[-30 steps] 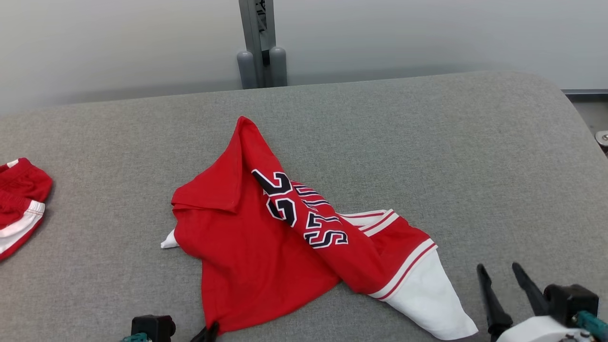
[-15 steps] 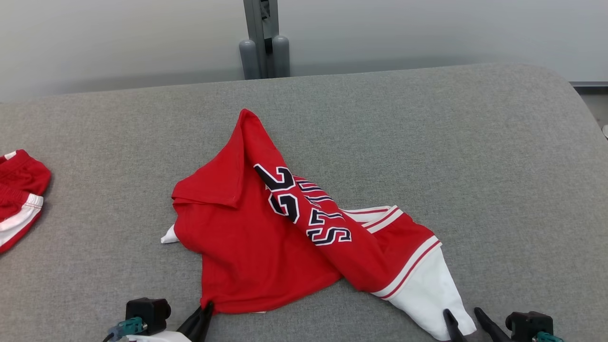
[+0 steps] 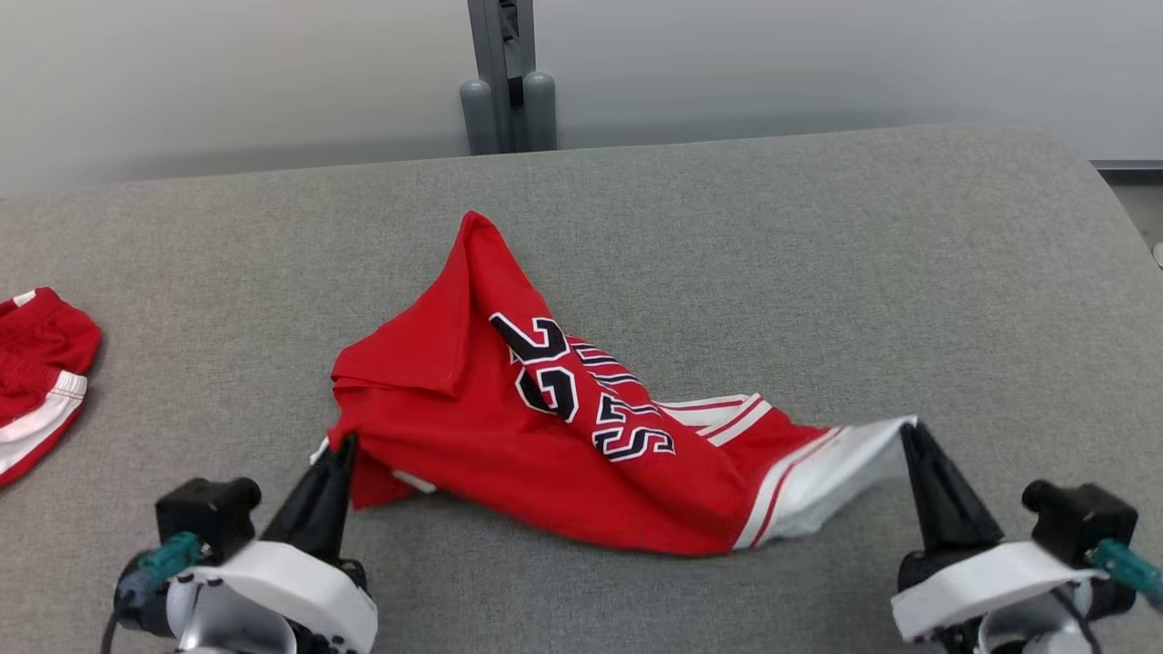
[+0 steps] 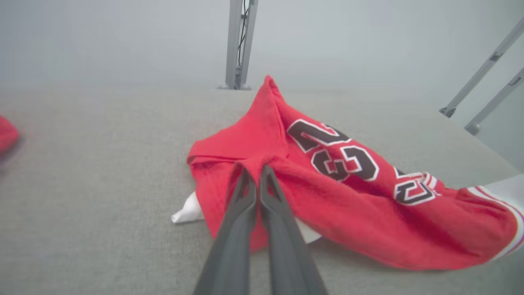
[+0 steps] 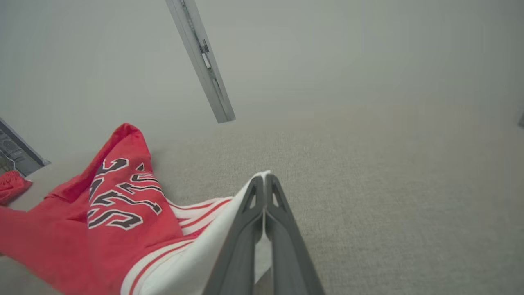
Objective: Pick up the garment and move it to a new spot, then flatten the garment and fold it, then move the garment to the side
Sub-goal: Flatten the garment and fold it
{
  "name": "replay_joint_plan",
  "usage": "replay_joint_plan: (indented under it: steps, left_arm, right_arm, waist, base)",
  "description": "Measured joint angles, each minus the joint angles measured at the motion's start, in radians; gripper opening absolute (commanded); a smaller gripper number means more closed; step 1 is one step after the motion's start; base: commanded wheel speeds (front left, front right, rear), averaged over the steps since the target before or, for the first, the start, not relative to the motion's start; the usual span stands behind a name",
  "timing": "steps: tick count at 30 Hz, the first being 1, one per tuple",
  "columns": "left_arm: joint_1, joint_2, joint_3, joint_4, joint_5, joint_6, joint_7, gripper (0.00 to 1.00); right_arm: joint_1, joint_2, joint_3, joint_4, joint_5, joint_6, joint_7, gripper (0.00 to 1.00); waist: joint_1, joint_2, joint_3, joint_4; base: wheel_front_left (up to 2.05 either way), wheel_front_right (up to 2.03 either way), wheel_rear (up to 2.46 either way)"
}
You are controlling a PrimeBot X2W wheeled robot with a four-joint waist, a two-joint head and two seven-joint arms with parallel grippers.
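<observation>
Pinching the red garment [image 3: 509, 427] by one edge in my left gripper [image 3: 344, 445] and its white corner in my right gripper [image 3: 911, 432], its middle on the grey surface [image 3: 818, 272], I feared a thin pinch slipping under tension.

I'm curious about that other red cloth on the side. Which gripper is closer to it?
Left. The left gripper, pinching the red shirt, is on the red cloth's side; the right gripper holds the shirt's white end, farther away.
</observation>
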Motion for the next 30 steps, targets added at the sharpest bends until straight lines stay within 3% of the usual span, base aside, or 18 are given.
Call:
replay_joint_plan:
  steps: [21,30]
  left_arm:
    - [-0.336,0.068,0.129,-0.384,0.116,0.120,-0.006,0.00]
    - [-0.379,0.095,0.134,-0.504,0.155,0.140,0.037,0.00]
  right_arm:
    - [-0.332,-0.037,-0.105,-0.413,-0.029,0.000,-0.008,0.00]
    - [-0.384,-0.036,-0.121,-0.591,-0.049,0.000,0.034,0.00]
  waist:
    - [0.0000,0.0000,-0.079,0.027]
    - [-0.0001,0.0000,-0.081,0.037]
  base:
    - [0.00,0.00,0.00]
    - [0.00,0.00,0.00]
